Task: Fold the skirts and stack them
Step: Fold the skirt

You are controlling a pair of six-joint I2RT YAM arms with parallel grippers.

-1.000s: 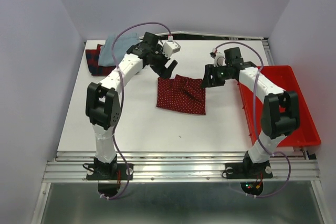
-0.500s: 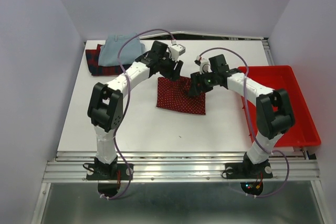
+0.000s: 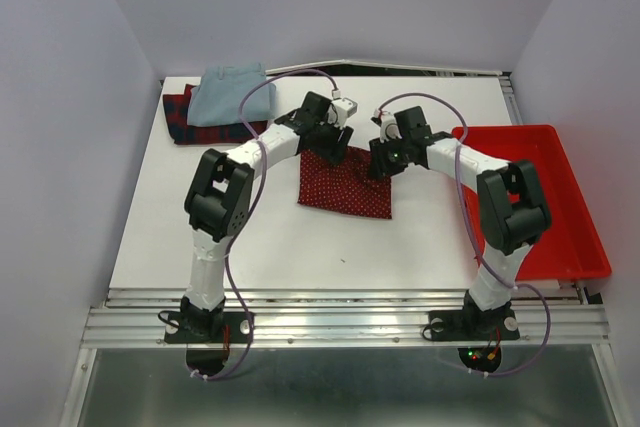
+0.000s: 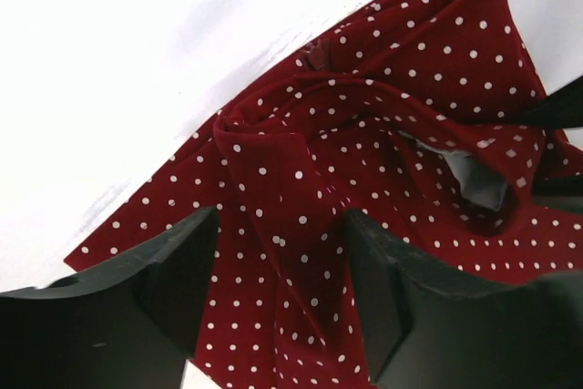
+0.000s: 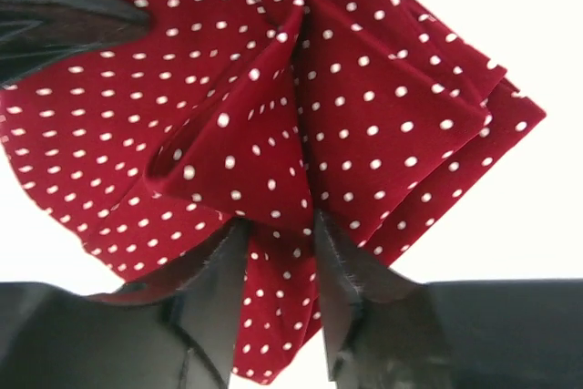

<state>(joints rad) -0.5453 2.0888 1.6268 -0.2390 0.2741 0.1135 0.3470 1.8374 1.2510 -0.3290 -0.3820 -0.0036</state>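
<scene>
The dark red dotted skirt [image 3: 345, 187] lies folded at mid-table, its back edge bunched up. My left gripper [image 3: 330, 145] is open at the skirt's back left corner, its jaws astride a ridge of the dotted cloth [image 4: 273, 161] without pinching it. My right gripper [image 3: 385, 162] is at the back right corner, closing on a fold of the dotted skirt [image 5: 273, 134], which puckers above its fingertips [image 5: 228, 243]. The pale blue skirt [image 3: 228, 92] lies on the plaid skirt [image 3: 185, 125] at the back left corner.
A bright red plastic tray [image 3: 575, 227] stands along the right edge of the table. White walls close in the table on the left, back and right. The right arm's elbow is over the tray's left rim.
Both grippers have moved inward and down onto the back edge of the dotted skirt. The right one is closing on a fold. The skirt's back edge has bunched.
</scene>
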